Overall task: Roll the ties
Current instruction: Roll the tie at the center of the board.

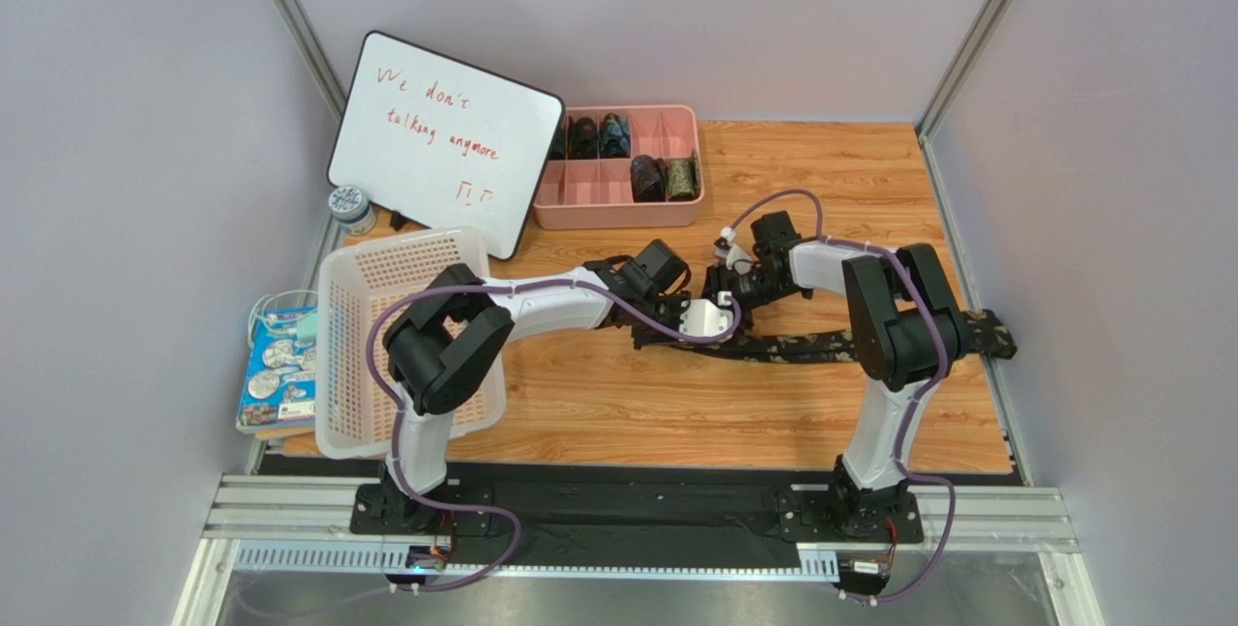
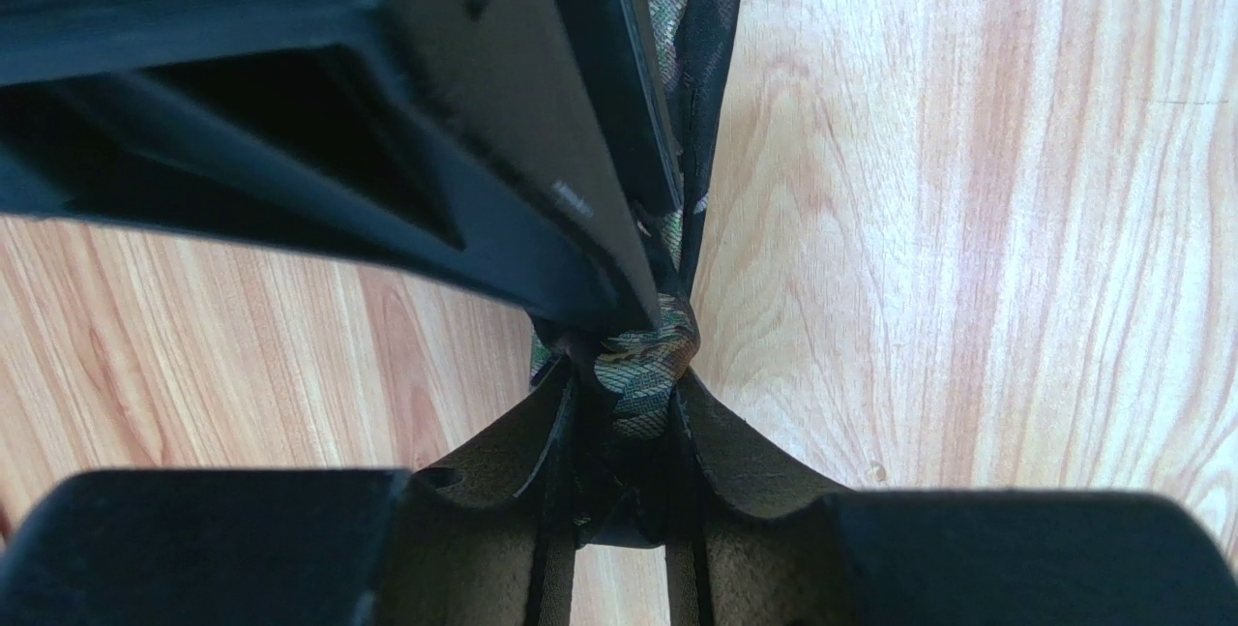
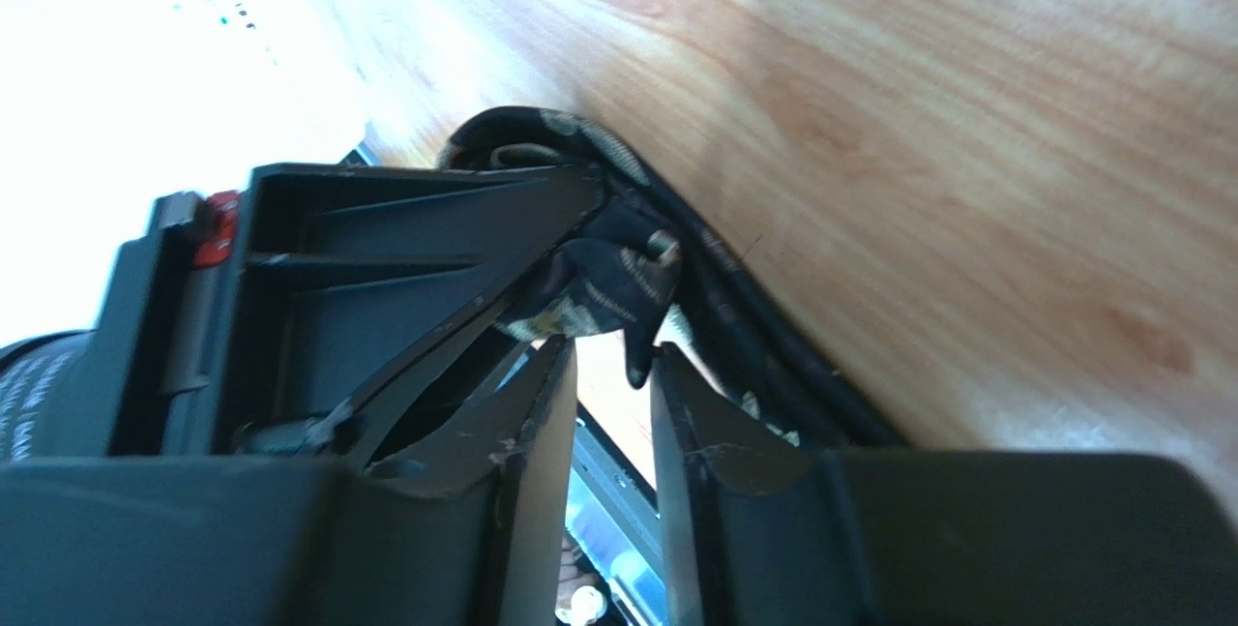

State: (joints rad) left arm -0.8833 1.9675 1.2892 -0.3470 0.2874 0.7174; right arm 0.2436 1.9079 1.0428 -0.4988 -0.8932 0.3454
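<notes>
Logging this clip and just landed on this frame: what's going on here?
Both arms meet mid-table over one dark patterned necktie that lies stretched across the wooden table. The left gripper is pinched on a bunched bit of fabric at one end. The right gripper sits right against it with its jaws apart, the fabric just at their tips. Several rolled ties sit in the pink divided tray at the back.

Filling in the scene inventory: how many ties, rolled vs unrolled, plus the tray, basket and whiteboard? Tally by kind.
Rolled ties, in the tray, as far as I can make out: 5
Unrolled tie: 1
Pink divided tray: 1
White basket: 1
Whiteboard: 1
Total: 9
</notes>
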